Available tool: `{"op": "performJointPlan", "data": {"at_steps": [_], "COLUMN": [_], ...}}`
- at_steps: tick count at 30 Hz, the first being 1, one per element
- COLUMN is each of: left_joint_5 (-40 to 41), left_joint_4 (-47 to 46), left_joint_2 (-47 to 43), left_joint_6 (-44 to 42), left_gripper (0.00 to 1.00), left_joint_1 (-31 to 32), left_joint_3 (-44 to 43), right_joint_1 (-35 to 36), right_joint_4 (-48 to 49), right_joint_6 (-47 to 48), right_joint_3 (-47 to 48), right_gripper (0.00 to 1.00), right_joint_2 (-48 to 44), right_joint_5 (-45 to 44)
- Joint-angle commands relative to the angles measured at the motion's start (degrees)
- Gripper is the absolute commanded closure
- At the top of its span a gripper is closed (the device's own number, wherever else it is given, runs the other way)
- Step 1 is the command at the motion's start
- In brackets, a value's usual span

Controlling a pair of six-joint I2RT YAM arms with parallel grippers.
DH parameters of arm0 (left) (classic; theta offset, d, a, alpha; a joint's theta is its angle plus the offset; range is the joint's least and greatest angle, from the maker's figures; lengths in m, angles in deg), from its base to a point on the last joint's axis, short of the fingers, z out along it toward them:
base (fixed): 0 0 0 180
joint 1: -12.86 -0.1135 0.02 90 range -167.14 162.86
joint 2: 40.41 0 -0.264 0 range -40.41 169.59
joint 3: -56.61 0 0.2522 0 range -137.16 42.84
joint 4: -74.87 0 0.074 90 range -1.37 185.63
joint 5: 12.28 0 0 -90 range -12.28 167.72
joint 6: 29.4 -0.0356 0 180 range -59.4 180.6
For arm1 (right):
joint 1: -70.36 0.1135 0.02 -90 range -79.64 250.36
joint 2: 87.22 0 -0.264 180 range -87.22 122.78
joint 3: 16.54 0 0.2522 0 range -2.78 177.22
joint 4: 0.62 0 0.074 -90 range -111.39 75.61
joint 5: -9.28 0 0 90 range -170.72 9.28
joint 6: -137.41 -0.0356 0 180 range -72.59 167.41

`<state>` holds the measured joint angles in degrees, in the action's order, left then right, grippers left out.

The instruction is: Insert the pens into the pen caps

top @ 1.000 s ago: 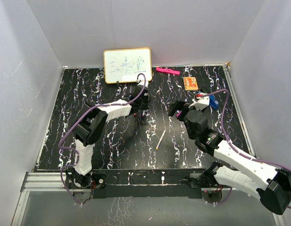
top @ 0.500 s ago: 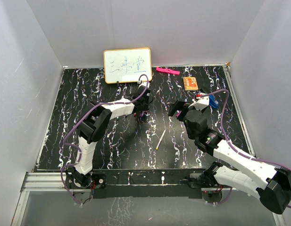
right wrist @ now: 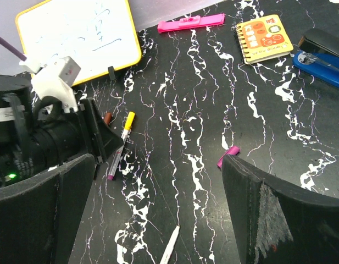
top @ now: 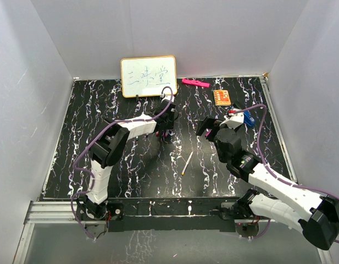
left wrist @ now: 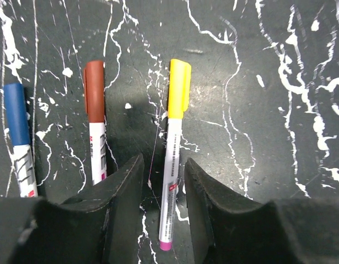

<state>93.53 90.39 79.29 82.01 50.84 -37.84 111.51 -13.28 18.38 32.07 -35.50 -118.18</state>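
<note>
Presently on desk (top: 103, 110): blue-capped pen (left wrist: 18, 137), brown-capped pen (left wrist: 95, 121), yellow-capped pen (left wrist: 173, 154), side by side; left gripper (left wrist: 161, 165), jaws spread either side of yellow-capped pen; right gripper (right wrist: 155, 165), jaws spread, empty; uncapped pen (top: 187, 163) and magenta cap (right wrist: 228, 157), lying apart.

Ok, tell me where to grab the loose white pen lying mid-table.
Take the pen at mid-barrel, from straight above, with the fingers turned across its diagonal length. It lies flat and alone on the table, so only its thin sides are open to pinch.

White-shelled left arm (top: 133, 127) and right arm (top: 274, 185) have black joints, purple cables (top: 259, 137).
</note>
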Motion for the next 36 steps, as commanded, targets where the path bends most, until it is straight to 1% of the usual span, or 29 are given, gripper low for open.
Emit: {"op": "performJointPlan", "data": {"at_steps": [1,7,12,18,29,36], "left_joint_5": [-0.89,-2.42,-4.50,-3.71,-3.52,-2.46], "left_joint_4": [0.31,-0.88,-1.61,-2.31,-2.82,-2.92], "left_joint_2": [-8.05,-13.08,-17.02,-20.79,-19.68,-13.26], "left_joint_6": [-0.80,-0.44,0.57,0.50,0.50,-2.71], "left_gripper": [0.64,0.62,0.62,0.61,0.61,0.62], "left_joint_1": [-0.18,0.49,1.11,1.49,1.44,1.49], "left_joint_3": [-1.10,2.33,5.87,8.41,9.17,5.55], "right_joint_1": [-0.18,-0.26,-0.61,-0.81,-0.82,-0.90], "right_joint_4": [3.02,4.59,5.58,5.26,4.22,3.69], "right_joint_6": [-2.54,-4.01,-1.99,-0.84,-0.64,-0.47], "right_joint_3": [0.84,-1.02,-0.85,-0.28,-0.33,-0.10], "right_gripper": [0.02,0.02,0.02,0.02,0.02,0.02], "right_joint_2": [0.36,-0.35,-0.66,0.32,0.18,0.29], "right_joint_5": [-4.34,-9.33,-8.36,-8.17,-7.11,-7.09]}}
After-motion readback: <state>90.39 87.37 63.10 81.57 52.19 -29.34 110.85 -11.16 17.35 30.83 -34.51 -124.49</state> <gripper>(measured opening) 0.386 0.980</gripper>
